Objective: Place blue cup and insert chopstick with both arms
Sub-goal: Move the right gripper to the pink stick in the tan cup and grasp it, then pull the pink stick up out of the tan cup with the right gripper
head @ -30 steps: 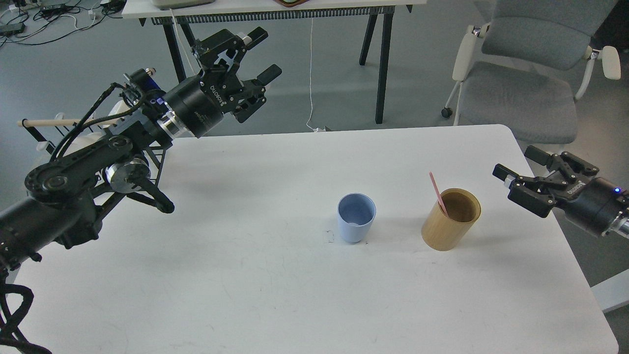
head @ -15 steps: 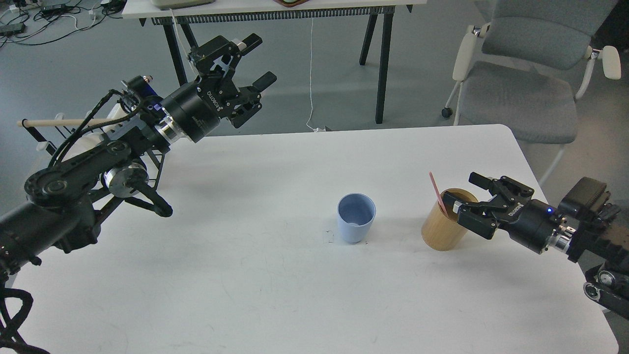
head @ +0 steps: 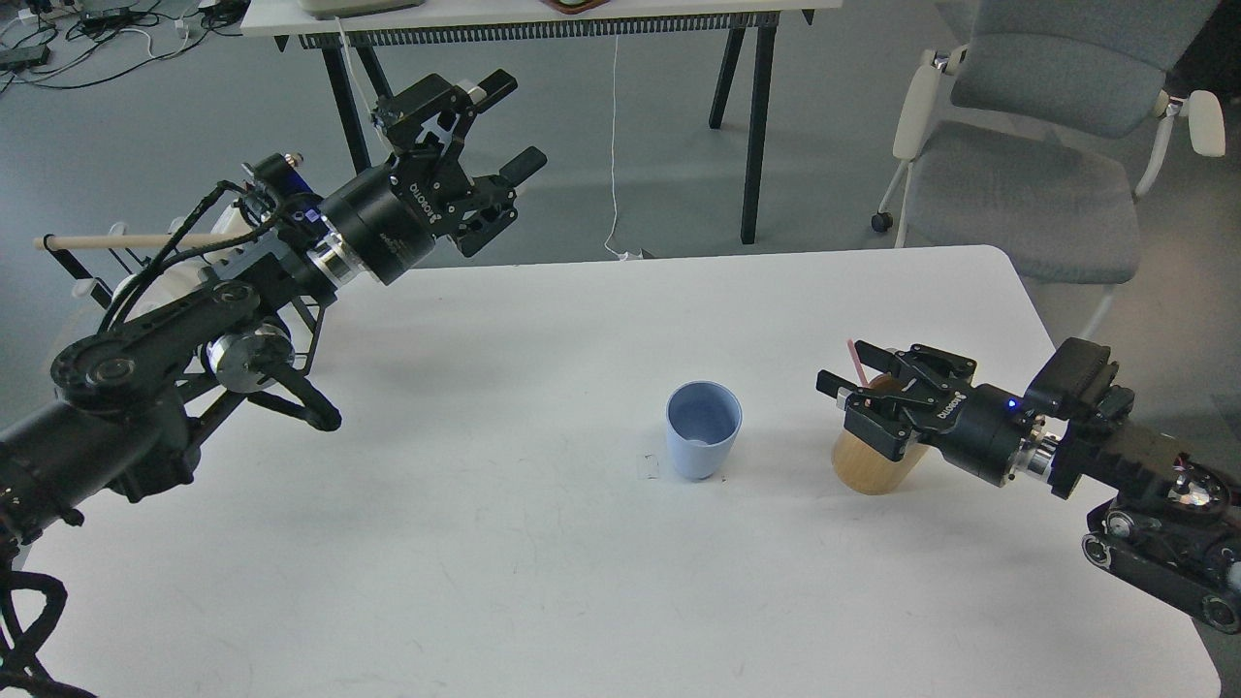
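You can read ROBOTIQ in white on the left gripper, upside down; the right gripper carries small, hard-to-read white lettering.

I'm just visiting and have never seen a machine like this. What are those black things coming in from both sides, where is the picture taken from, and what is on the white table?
The picture comes from a camera in the robot's own head, looking forward and down at its work table. The black jointed limbs are its two arms, each ending in a two-finger gripper. The left gripper is raised above the table's far left corner, open and empty. The right gripper is open too, reaching over a tan wooden cylinder with a thin pink chopstick standing in it; it has not closed on the stick. In the middle stands a small pale blue cup, upright and empty. Behind are another table and an office chair.
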